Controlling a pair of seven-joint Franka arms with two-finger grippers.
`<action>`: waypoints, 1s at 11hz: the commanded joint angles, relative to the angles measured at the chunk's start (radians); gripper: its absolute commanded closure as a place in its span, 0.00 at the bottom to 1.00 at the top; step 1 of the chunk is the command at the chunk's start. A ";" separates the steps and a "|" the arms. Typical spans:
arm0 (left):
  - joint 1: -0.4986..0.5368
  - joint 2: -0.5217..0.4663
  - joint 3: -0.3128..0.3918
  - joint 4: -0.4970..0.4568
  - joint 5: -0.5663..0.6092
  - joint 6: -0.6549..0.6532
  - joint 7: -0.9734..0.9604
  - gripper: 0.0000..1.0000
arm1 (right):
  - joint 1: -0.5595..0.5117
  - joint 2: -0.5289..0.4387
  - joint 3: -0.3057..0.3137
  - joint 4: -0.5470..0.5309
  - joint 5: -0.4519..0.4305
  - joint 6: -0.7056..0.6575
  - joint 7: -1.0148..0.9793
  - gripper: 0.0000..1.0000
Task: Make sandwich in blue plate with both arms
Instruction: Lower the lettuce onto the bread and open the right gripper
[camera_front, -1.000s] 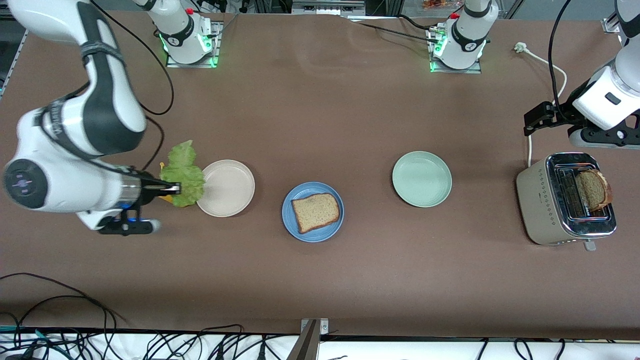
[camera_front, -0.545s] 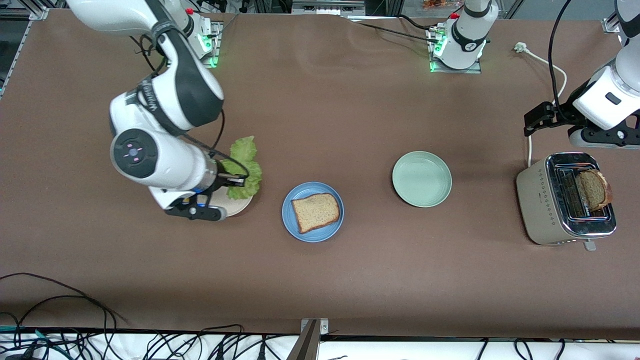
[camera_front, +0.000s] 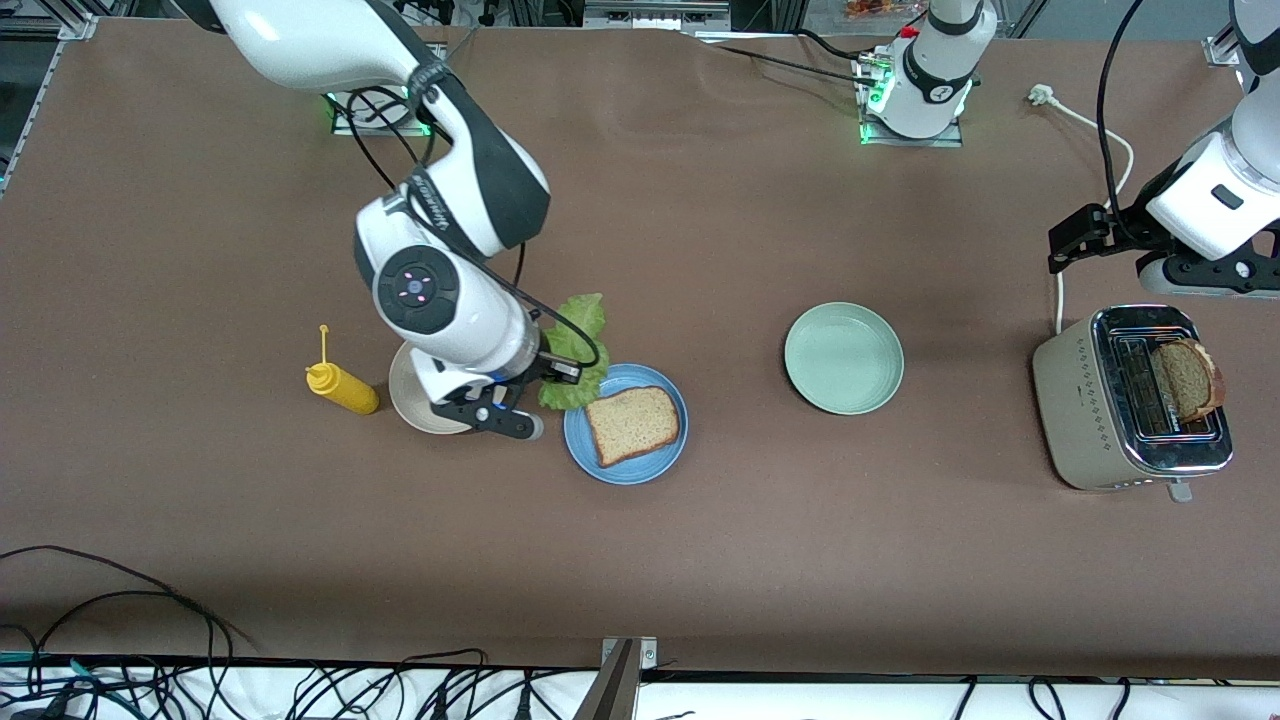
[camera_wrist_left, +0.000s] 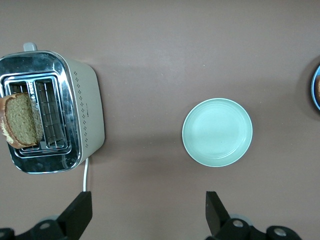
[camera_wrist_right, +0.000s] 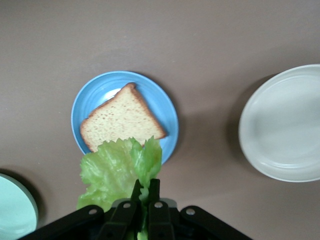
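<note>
The right gripper (camera_front: 566, 371) pinches a crinkled green lettuce leaf (camera_front: 577, 346) over the rim of the blue plate (camera_front: 626, 466), where one brown wholegrain bread slice (camera_front: 631, 424) lies, seemingly flat. The left gripper (camera_wrist_left: 147, 212) waits, fingers spread and empty, above the table beside the toaster (camera_front: 1128, 400).

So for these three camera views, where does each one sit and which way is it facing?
Front view: high across the table, facing both arm bases; shows the right gripper shut on the lettuce leaf beside the blue plate, and the left gripper open near the toaster.
Left wrist view: on the left arm, looking down at the toaster, the pale green plate; its own fingertips show.
Right wrist view: on the right arm, looking down past its own gripper at the bread slice.
Shared: both wrist views catch the pale green plate.
</note>
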 joint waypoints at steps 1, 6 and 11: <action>0.004 -0.018 0.003 -0.017 -0.026 0.021 0.023 0.00 | 0.035 0.045 -0.004 0.013 -0.012 0.093 0.073 1.00; 0.006 -0.016 0.005 -0.017 -0.026 0.027 0.023 0.00 | 0.066 0.149 -0.008 0.007 -0.060 0.257 0.110 1.00; 0.006 -0.015 0.011 -0.017 -0.028 0.041 0.023 0.00 | 0.077 0.241 -0.008 -0.004 -0.106 0.415 0.115 1.00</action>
